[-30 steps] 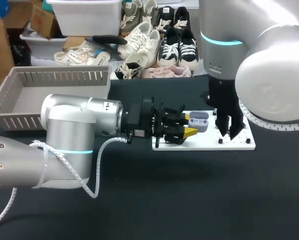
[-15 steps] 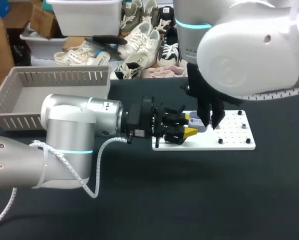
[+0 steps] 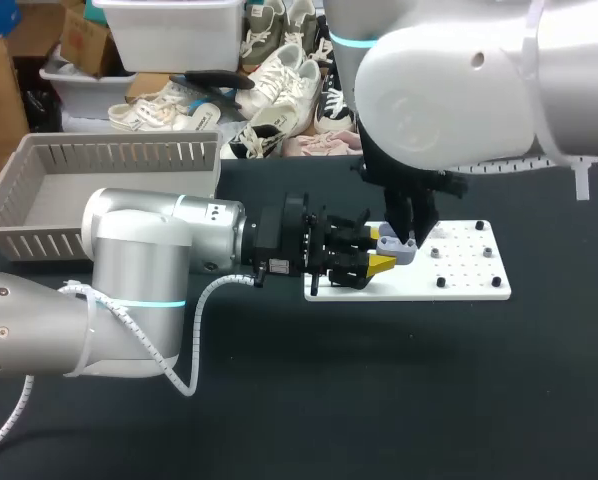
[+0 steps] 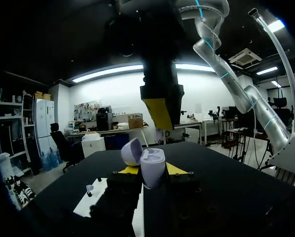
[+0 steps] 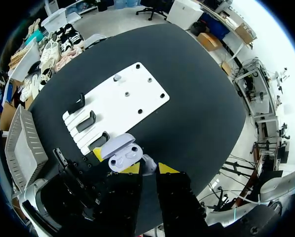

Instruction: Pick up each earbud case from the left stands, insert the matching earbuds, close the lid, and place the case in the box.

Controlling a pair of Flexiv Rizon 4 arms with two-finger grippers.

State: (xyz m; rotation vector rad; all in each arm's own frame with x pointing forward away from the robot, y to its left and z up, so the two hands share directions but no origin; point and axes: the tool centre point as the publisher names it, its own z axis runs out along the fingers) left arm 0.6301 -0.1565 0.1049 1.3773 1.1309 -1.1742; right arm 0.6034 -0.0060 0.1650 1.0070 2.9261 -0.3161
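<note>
- Your right arm has swung in from the far end of the white perforated board (image 3: pixel 469 285). A second ago its gripper stood over the pegs there, and now the right gripper (image 5: pixel 148 169) hangs right above the left one.
- Its fingers are nearly together, and they pinch a small pale grey earbud (image 5: pixel 147 164) between the yellow tips.
- Just ahead of those tips lies the lavender plastic earbud case (image 5: pixel 123 153), with its lid swung open and its two hollows facing the right gripper.
- Your left gripper (image 4: pixel 152 170) has not shifted. It is clamped on the case from both sides, its fingers spread only as far as the case's body.
- Beyond the case, three black stands (image 5: pixel 86 121) line the end of the board nearest the left gripper, and small pegs dot the farther end.
- Well behind your left arm, a grey slatted plastic basket (image 3: pixel 39 195) sits on the black table (image 3: pixel 379 400).
</note>
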